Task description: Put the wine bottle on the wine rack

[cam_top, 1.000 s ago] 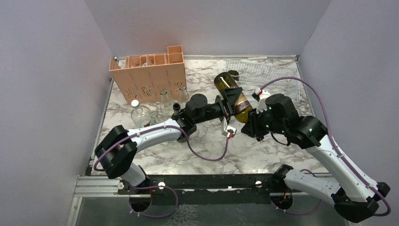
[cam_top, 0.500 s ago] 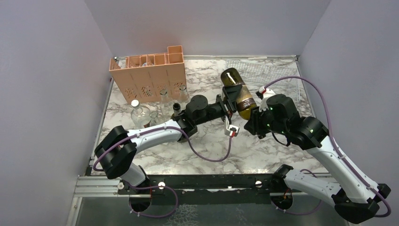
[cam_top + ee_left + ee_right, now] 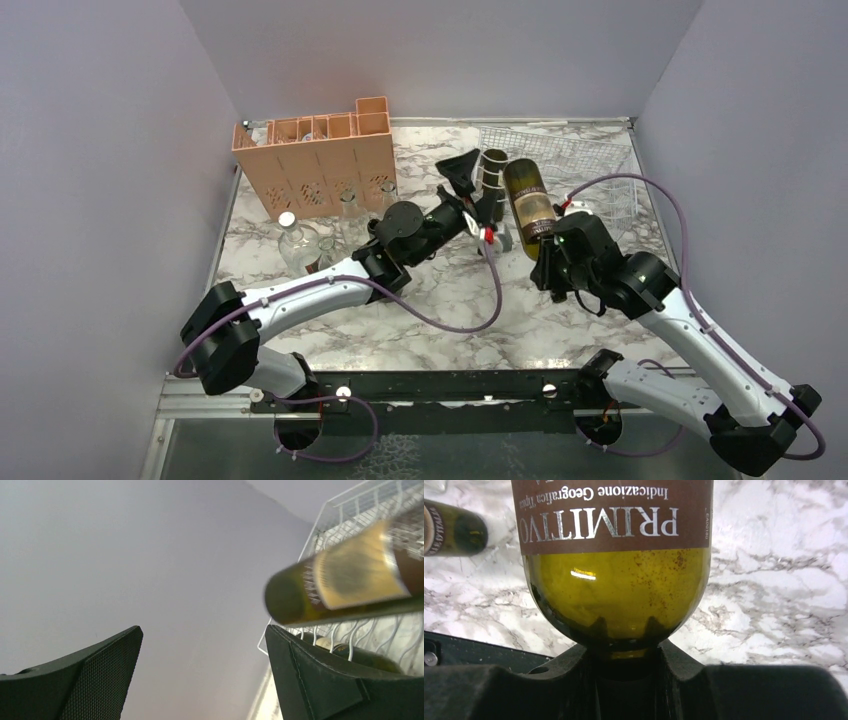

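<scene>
Right gripper (image 3: 626, 655) is clamped tight on the neck of the wine bottle (image 3: 530, 203). The bottle pokes away from me base-first, long axis running roughly near-to-far, and it looks clear of the table (image 3: 450, 300). Left gripper (image 3: 476, 196) sits just left of the bottle's body, jaws wide apart, gripping nothing. The wine rack (image 3: 600, 150) is just past the base and off to the right, so I'd say this is the right arm's job.

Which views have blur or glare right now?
Left wrist: wine bottle smeared and soft, left gripper crisp. Right wrist: PRIMITIVO label sharp, one small glare streak on the glass, right gripper dark. Top external: even light, no blur, soft shadows.
</scene>
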Robot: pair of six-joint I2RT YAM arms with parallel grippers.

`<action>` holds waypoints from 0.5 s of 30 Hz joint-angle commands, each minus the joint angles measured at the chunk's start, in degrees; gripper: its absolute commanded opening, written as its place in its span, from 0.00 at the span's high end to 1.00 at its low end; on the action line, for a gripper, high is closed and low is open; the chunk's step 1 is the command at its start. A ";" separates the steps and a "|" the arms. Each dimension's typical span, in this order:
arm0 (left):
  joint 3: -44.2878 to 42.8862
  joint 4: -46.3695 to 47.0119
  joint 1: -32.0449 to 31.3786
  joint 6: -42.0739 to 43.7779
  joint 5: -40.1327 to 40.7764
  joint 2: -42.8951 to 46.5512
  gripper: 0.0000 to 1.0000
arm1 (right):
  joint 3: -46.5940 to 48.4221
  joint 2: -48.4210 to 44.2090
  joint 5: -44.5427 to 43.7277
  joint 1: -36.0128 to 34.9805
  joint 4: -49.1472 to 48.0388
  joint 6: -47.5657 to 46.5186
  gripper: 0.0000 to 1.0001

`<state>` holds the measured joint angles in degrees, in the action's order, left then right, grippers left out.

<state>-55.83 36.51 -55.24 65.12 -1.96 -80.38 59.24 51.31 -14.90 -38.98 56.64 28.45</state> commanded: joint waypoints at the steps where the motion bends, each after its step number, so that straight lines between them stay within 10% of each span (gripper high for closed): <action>1: -4.88 2.30 -0.23 -26.14 22.47 0.54 0.01 | -2.14 -2.93 2.71 0.07 -4.47 2.67 0.99; 15: -13.28 -30.99 -0.48 -66.50 17.49 4.14 0.02 | -8.36 -4.13 7.86 0.05 -4.73 8.42 0.99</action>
<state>-64.86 19.14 -55.53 13.63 20.75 -77.49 51.22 47.59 -9.10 -38.98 57.01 35.18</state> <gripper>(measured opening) 0.985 0.357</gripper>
